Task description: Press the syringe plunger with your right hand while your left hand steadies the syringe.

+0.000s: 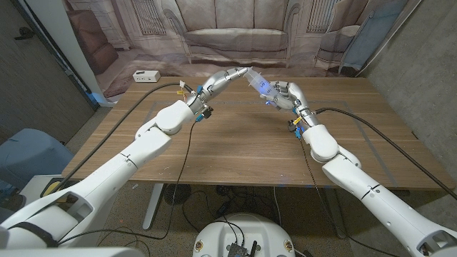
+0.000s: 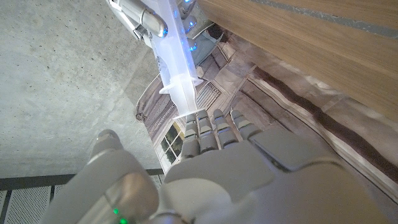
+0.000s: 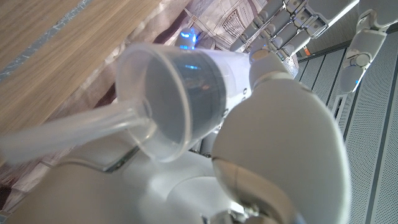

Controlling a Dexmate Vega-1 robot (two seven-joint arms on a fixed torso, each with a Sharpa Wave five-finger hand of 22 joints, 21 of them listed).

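We see the syringe (image 1: 258, 83) raised above the surface (image 1: 235, 150), its barrel gripped by our right hand (image 1: 285, 96) while our left hand (image 1: 227, 77) touches the plunger end with straight fingers, so pressing looks underway and calls for a steady push along the barrel.

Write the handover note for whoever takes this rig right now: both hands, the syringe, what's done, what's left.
Right hand: grips the syringe barrel, holding it in the air above the table.
Left hand: fingertips reach the syringe's far end; the left wrist view shows its fingers at the plunger.
Done: syringe lifted and held between both hands.
Left: whether the plunger has been pressed in cannot be judged. Roles look swapped against the task, so check before going on.
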